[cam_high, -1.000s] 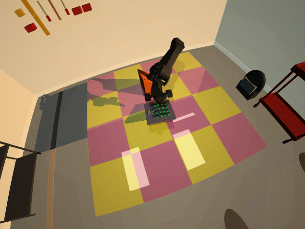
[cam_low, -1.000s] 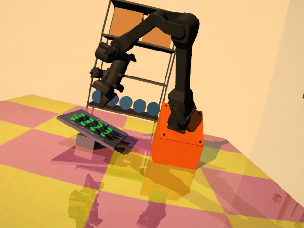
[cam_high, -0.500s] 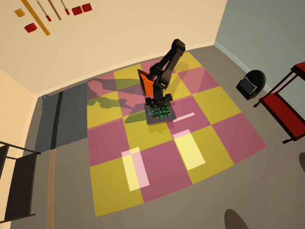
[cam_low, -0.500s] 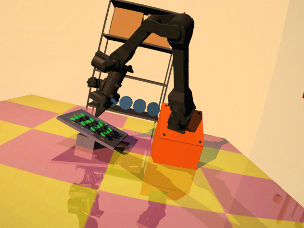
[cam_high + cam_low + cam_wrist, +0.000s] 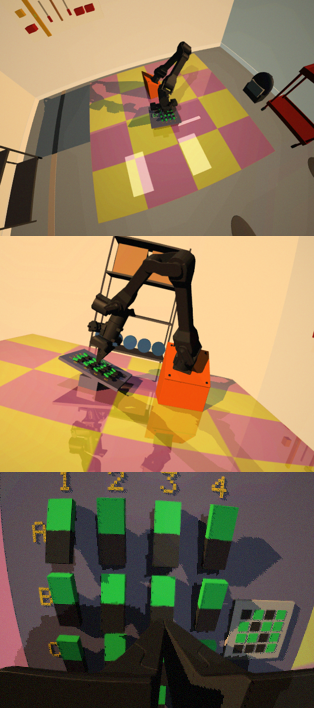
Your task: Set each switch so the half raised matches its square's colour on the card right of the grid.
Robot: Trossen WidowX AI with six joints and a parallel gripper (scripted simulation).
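Observation:
The tilted grey panel [image 5: 155,124] [image 5: 65,356] [image 5: 280,517] carries green-and-dark switches. In the wrist view, switches A1 [image 5: 61,516], A3 [image 5: 167,518], B2 [image 5: 113,590] and B3 [image 5: 163,592] show brighter green faces than A2, A4, B1 and B4; raised ends are hard to tell. My gripper [image 5: 98,362] [image 5: 162,626] is shut and empty, its tip at B3's near dark half; contact is unclear. Row C is partly covered and row D mostly hidden. The card [image 5: 155,115] [image 5: 261,626] reads, far row first: dark, green, dark, green; green, dark, green, green; green, green, dark, green; dark, dark, dark, green.
The panel sits on a grey support [image 5: 87,382]. The arm stands on an orange base [image 5: 152,88] [image 5: 184,394]. A shelf [image 5: 152,318] stands behind the arm, and a red cart [image 5: 291,119] stands at the right in the top view.

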